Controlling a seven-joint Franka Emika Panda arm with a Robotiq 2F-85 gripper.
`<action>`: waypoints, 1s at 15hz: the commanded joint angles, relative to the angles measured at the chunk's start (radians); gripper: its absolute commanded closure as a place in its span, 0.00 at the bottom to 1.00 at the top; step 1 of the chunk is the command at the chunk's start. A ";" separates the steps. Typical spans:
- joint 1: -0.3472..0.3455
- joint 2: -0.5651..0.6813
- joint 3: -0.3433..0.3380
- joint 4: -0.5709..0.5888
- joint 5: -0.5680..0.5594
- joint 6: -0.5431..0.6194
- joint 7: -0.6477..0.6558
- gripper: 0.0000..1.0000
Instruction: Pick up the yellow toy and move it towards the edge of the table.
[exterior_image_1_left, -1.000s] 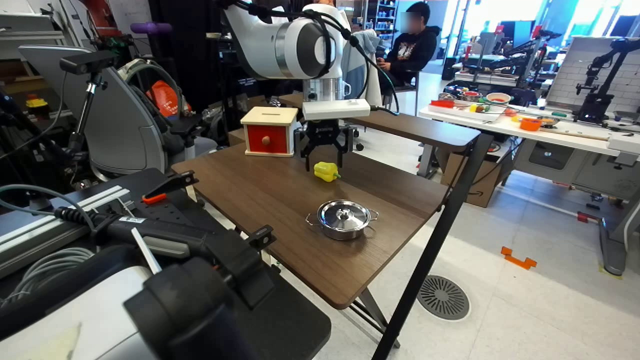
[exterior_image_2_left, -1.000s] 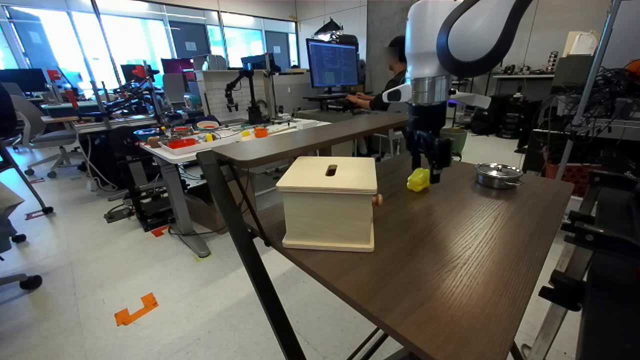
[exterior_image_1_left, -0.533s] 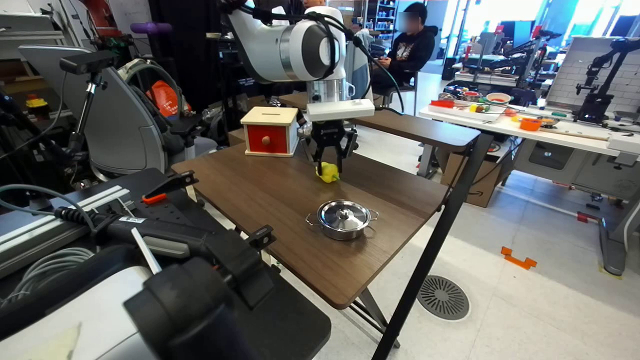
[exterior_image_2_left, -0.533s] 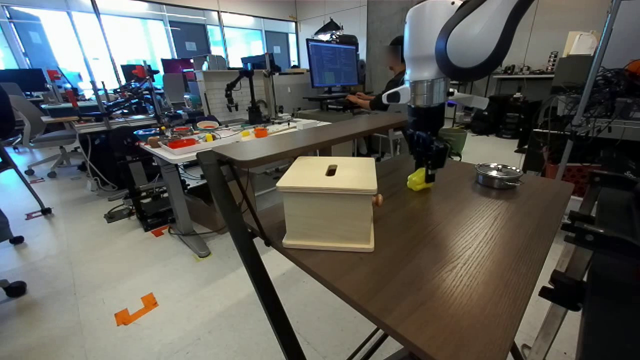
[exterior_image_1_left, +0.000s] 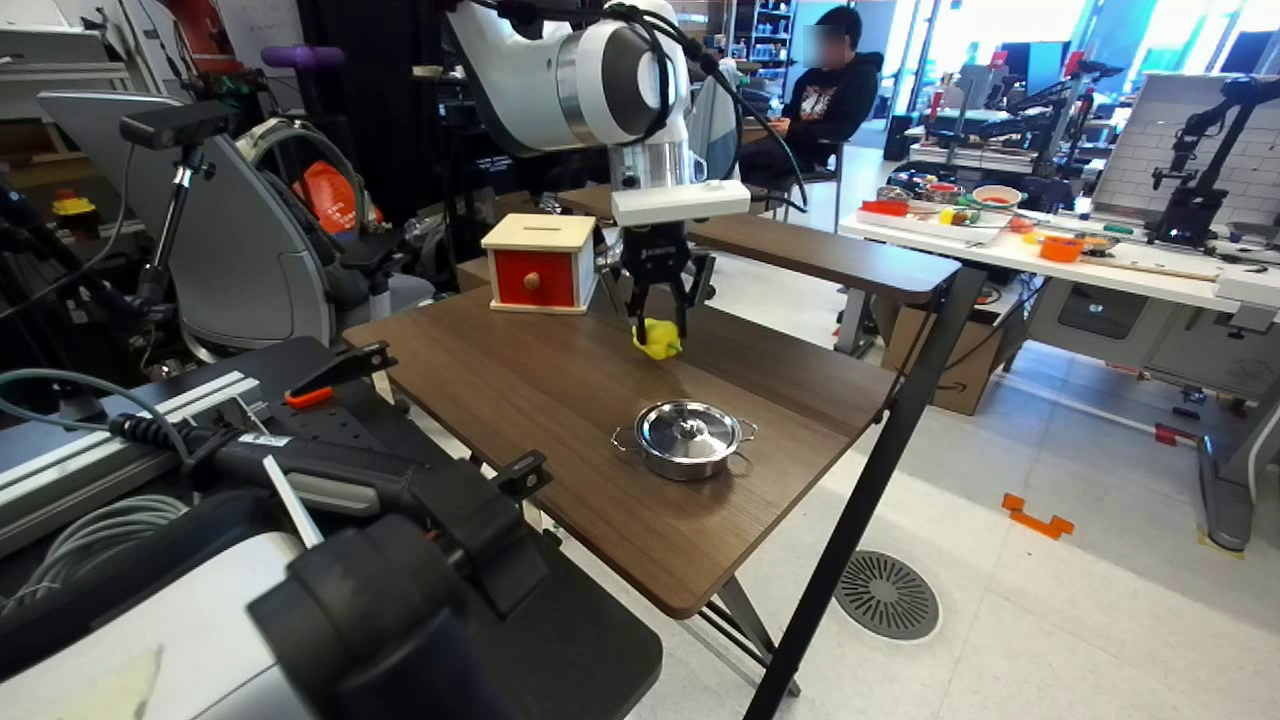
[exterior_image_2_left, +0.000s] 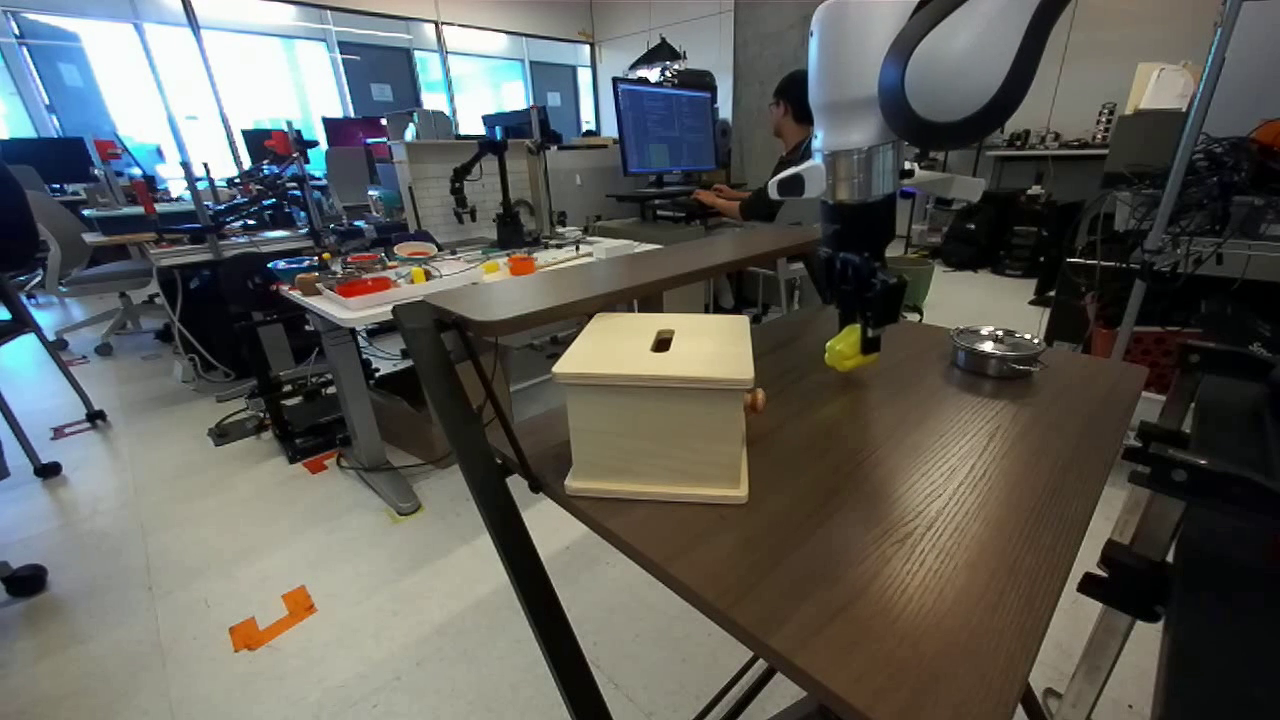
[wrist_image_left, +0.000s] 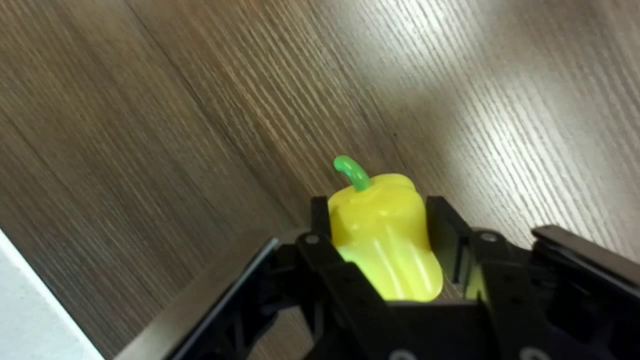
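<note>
- Toy (wrist_image_left: 385, 237), yellow and pepper-shaped: we see it clasped between the two fingers (wrist_image_left: 442, 225) of the gripper (exterior_image_1_left: 662, 333), over the table (exterior_image_1_left: 540, 370); we judge it just clear of the surface.
- Handling: we expect a light, stiff, probably hollow plastic piece, hard to break, though its glossy skin may slip.
- Hold: we favour the broad flanks, where the fingers sit, over the thin green stem (wrist_image_left: 353, 173).
- Count: we tally one toy with one stem, one gripper, one brown table, one lidded silver pot (exterior_image_1_left: 688, 445) and one wooden box (exterior_image_2_left: 655, 425); in both exterior views the toy lies between box and pot, touching neither.
</note>
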 joint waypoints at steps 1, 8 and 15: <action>0.034 -0.164 0.003 -0.150 -0.057 -0.022 0.019 0.74; 0.063 -0.425 0.082 -0.439 -0.072 -0.065 -0.041 0.74; 0.100 -0.453 0.189 -0.552 -0.027 -0.068 -0.105 0.74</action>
